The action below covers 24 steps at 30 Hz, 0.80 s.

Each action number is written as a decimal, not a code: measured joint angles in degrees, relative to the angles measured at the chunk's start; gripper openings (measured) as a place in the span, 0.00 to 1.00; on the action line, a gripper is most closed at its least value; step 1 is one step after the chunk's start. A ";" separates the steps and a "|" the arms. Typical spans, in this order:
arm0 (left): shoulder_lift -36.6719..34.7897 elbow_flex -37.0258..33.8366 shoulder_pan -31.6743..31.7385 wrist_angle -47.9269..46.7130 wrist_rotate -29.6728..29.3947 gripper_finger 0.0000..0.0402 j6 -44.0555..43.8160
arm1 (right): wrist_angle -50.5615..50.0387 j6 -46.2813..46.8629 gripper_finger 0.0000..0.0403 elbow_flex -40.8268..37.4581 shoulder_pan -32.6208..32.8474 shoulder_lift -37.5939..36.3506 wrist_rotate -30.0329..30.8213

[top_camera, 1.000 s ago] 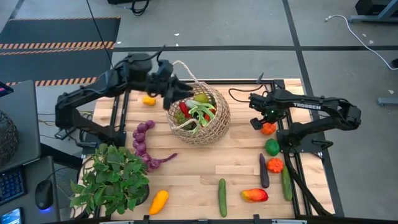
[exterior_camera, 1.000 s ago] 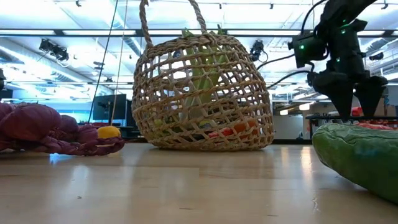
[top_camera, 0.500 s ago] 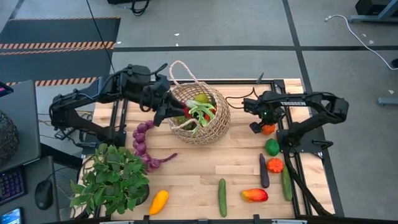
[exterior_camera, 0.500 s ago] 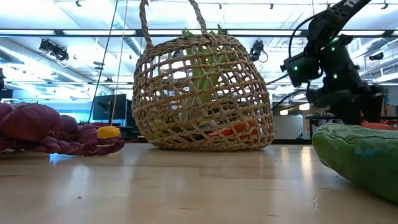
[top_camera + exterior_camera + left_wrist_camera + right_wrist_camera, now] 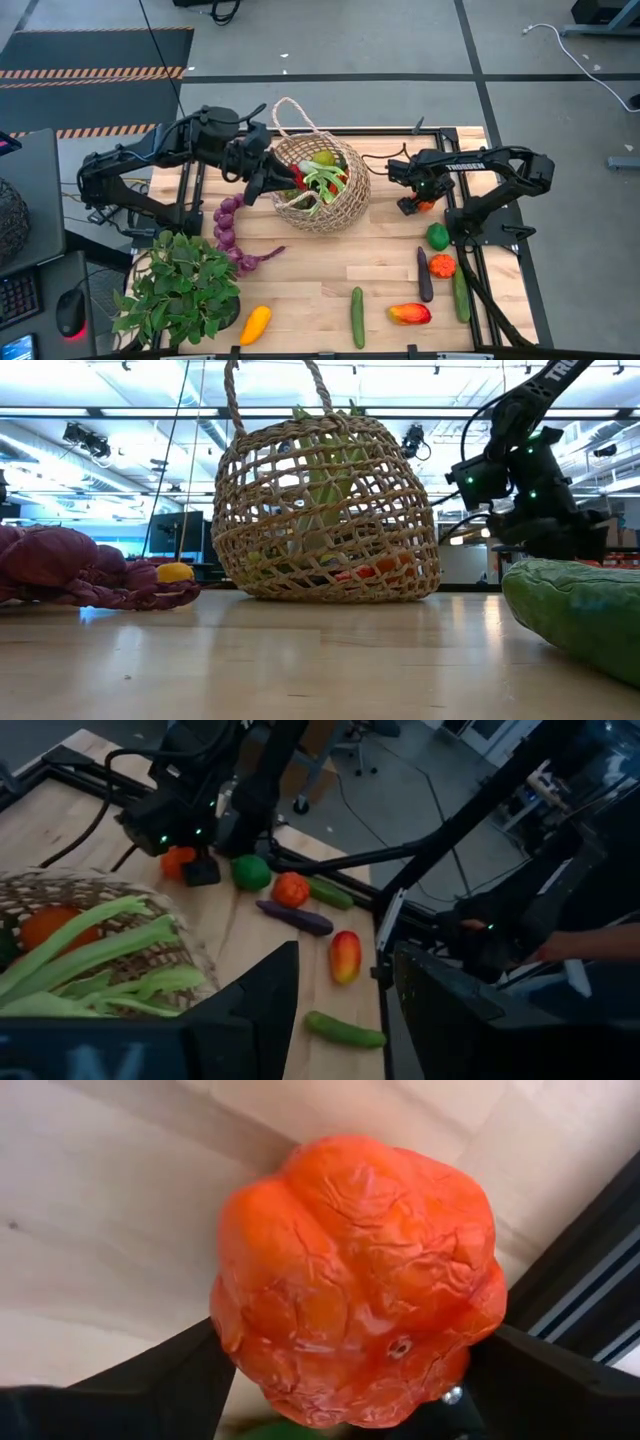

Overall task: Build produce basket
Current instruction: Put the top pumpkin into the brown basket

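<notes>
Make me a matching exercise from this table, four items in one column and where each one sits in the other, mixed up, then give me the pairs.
Items:
1. round tan open-weave straw basket
2. leafy green potted plant
3. wrinkled orange pepper
4. small yellow squash

Places:
A. between the right tool's two fingers
B. near edge, right of the potted plant
C. table's near left corner
D. far middle of the table, at the left tool

Pairs: 1-D, 2-C, 3-A, 4-B
</notes>
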 joint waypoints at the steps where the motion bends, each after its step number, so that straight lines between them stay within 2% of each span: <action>1: -0.01 0.00 0.00 0.20 0.00 0.43 -0.09 | 0.43 0.00 0.87 0.00 0.00 0.00 0.61; 9: 0.01 0.00 0.01 0.78 -0.02 0.43 -2.65 | 2.85 0.62 0.86 0.07 0.05 -0.71 1.55; 14: -0.01 0.00 0.17 0.91 -0.02 0.43 -3.02 | 0.50 0.45 0.86 2.54 0.22 -5.29 0.07; 18: -0.63 0.09 1.12 1.44 -0.66 0.43 -2.98 | -3.67 0.68 0.86 8.55 0.21 -10.55 -0.32; 24: -1.12 0.07 3.14 2.77 -3.06 0.43 -2.56 | -3.69 -0.15 0.86 22.49 1.70 -15.60 -3.38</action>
